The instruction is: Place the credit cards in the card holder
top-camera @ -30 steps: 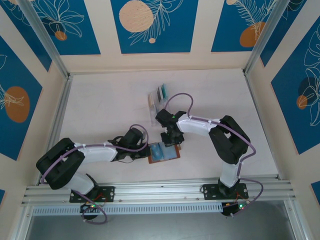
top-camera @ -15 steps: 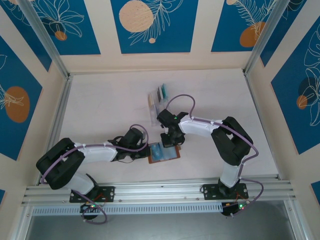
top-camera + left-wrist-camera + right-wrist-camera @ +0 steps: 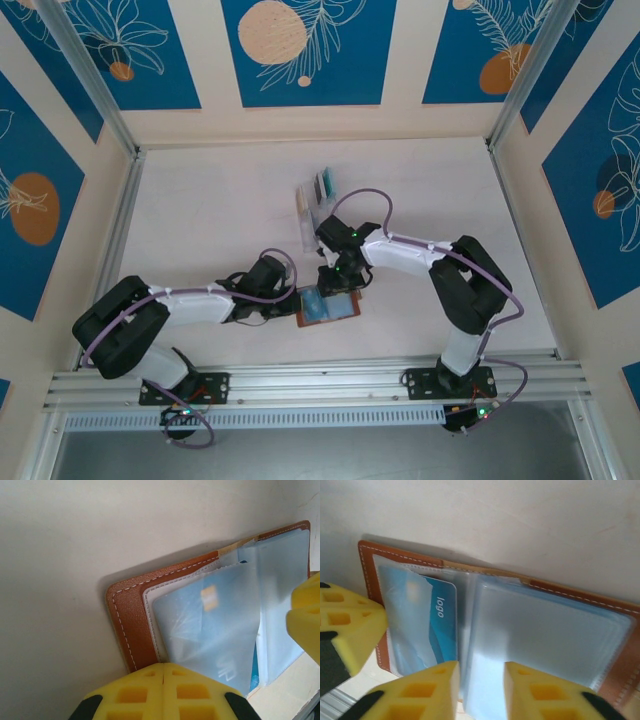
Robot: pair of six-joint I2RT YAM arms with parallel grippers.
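The brown card holder (image 3: 335, 308) lies open near the table's front, its pale clear pockets up. In the left wrist view its leather edge (image 3: 127, 615) runs under my left gripper (image 3: 165, 666), which is shut, tips touching at that edge. A blue credit card (image 3: 437, 625) marked "logo" sits inside the left pocket, seen through the sleeve (image 3: 210, 625). My right gripper (image 3: 481, 680) hovers open over the right-hand pockets (image 3: 545, 630), holding nothing. From above, the left gripper (image 3: 292, 308) is at the holder's left side and the right gripper (image 3: 338, 288) at its far side.
A clear plastic rack (image 3: 312, 215) stands just behind the right gripper, with teal and dark cards (image 3: 323, 184) upright in its far slots. An aluminium rail (image 3: 320, 375) runs along the near table edge. Open tabletop lies left and right of the holder.
The right gripper was shut and now stands open over the pockets, its wrist shifted slightly. The left arm and the card holder have stayed put.
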